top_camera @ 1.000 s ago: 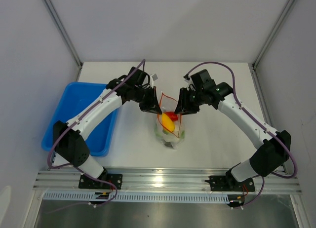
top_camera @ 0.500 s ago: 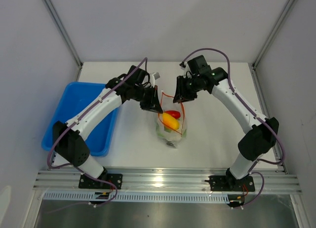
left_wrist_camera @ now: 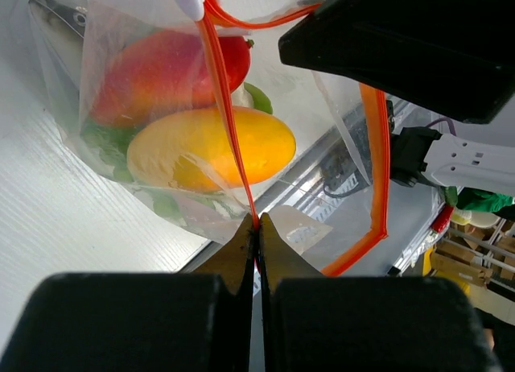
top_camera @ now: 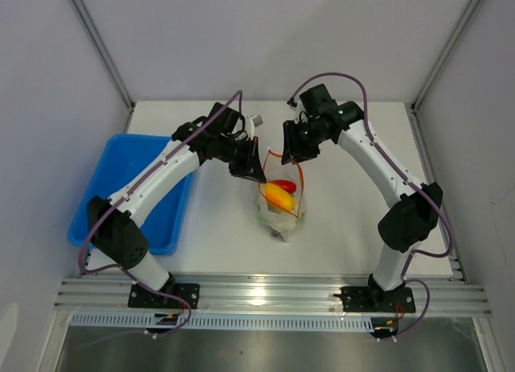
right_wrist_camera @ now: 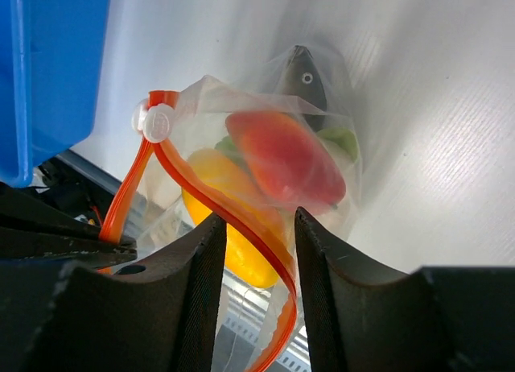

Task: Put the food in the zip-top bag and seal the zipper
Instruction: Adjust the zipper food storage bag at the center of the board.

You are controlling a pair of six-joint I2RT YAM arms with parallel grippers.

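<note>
The zip-top bag (top_camera: 282, 217) stands at mid-table, hanging from its mouth. Inside lie a yellow fruit (left_wrist_camera: 213, 146), a red-orange piece (left_wrist_camera: 161, 66) and green bits (left_wrist_camera: 105, 138). My left gripper (left_wrist_camera: 257, 224) is shut on the orange zipper (left_wrist_camera: 229, 114) partway along the left side of the mouth, seen in the top view at the bag's upper left (top_camera: 256, 172). My right gripper (right_wrist_camera: 259, 227) is open, its fingers either side of the zipper (right_wrist_camera: 241, 219) without pinching it. The white slider (right_wrist_camera: 157, 122) sits near the left gripper.
A blue tray (top_camera: 121, 187) lies at the left under the left arm. An aluminium rail (top_camera: 273, 290) runs along the near edge. White walls and corner posts (top_camera: 100, 46) close in the back and sides.
The right arm has drawn back a little, its gripper still beside the bag's mouth. Its jaws have parted a little. The left gripper keeps hold of the zipper.
</note>
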